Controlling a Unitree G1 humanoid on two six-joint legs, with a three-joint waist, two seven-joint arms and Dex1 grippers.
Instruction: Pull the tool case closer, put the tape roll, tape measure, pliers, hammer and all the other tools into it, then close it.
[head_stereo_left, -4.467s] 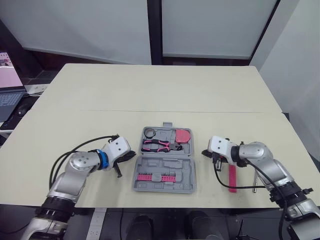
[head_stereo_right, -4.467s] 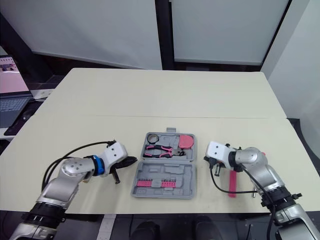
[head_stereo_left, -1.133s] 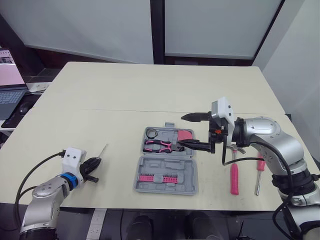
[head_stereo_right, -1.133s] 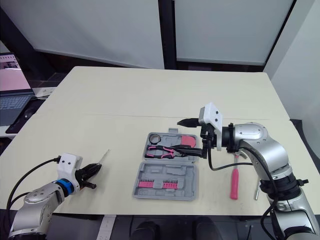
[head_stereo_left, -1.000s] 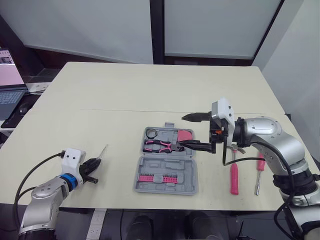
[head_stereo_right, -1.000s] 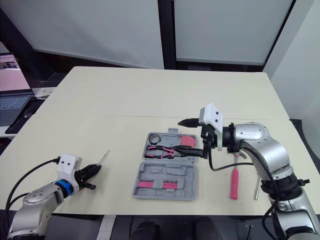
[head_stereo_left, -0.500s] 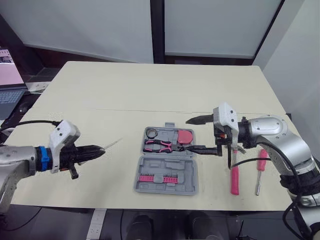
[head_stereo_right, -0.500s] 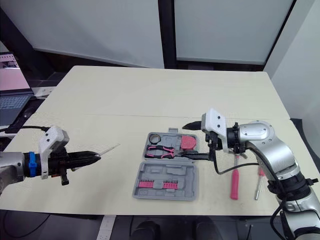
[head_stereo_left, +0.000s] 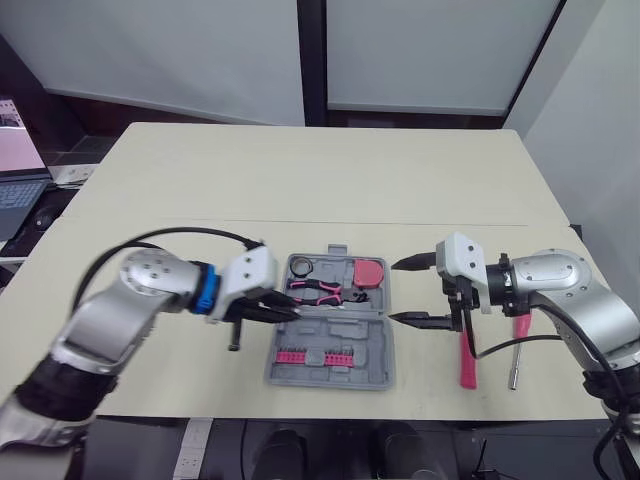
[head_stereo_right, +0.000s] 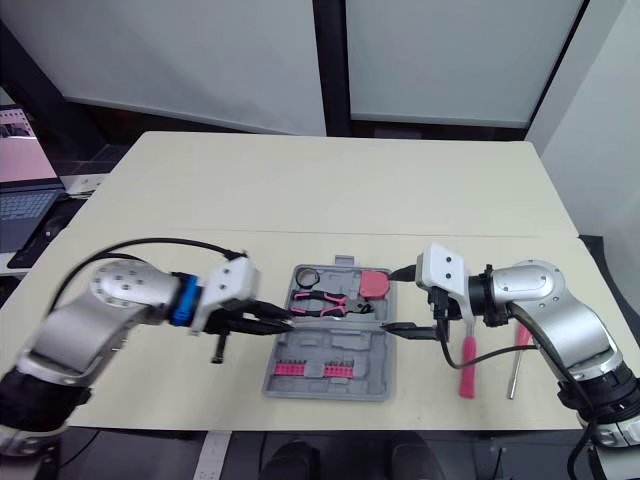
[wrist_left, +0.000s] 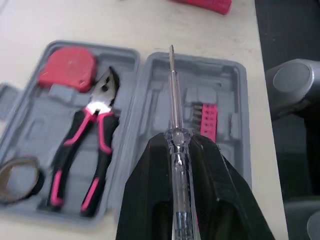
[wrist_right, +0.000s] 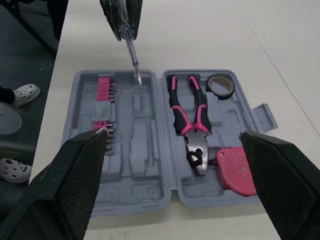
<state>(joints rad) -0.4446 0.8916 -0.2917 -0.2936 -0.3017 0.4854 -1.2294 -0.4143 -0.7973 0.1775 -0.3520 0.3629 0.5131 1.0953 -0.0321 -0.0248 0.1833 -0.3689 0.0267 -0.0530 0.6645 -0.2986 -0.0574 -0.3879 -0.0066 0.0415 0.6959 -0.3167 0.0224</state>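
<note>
The grey tool case lies open at the table's front middle. Its far half holds the tape roll, the pink-handled pliers and the red tape measure. Pink bits sit in the near half. My left gripper is shut on a clear-handled screwdriver, whose tip hangs over the case's near half by the hinge. To the right of the case my right gripper stands open and holds nothing. A red-handled hammer and a red-handled screwdriver lie on the table under my right arm.
A laptop sits on a side surface off the table's left edge. The case is close to the table's front edge. The table's far half is bare.
My left arm has swung in from the table's left side to the case, carrying the screwdriver. My right gripper has drawn back a little to the right of the case, still open.
</note>
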